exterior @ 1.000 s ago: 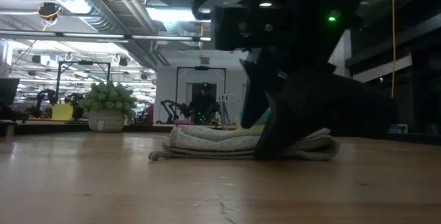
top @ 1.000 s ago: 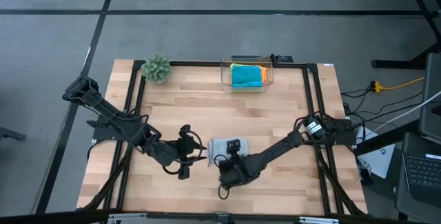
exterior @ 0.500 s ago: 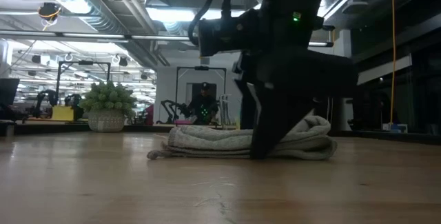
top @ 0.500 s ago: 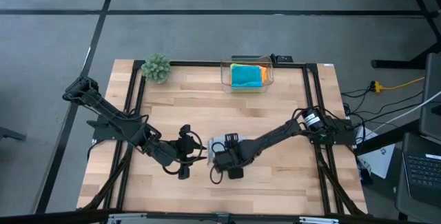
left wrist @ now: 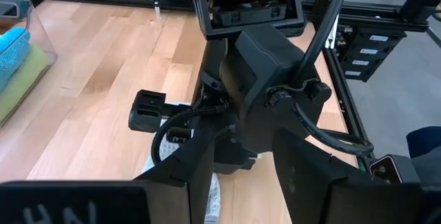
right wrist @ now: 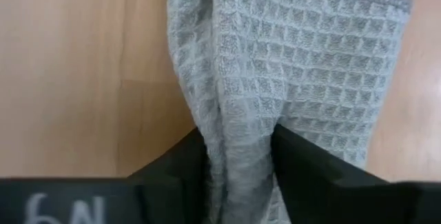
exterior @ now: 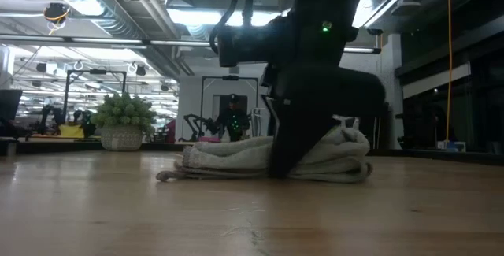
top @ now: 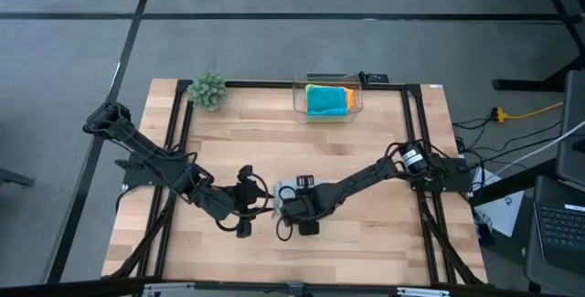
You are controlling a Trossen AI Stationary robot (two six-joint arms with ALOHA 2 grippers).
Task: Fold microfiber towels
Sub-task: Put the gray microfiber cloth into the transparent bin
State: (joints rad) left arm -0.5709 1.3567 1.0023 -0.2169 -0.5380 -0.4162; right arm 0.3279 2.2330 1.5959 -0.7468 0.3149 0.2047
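Closing on the grey towel [right wrist: 275,65] mid-table, your right gripper [right wrist: 238,156] now pinches its fold after hovering spread, so lift next; left gripper [top: 245,201] waits beside, part-open, empty.

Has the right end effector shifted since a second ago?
Yes. The right end effector moved down slightly and pinches the grey towel.

1. The worktop [top: 366,151] is evenly and brightly lit from overhead, with only soft, short shadows cast beneath the arms
2. In the low view, ceiling strip lights [exterior: 193,16] glare, and the right arm is reduced to a dark backlit silhouette
3. The grey towel [right wrist: 303,65] is rendered sharply in the right wrist view
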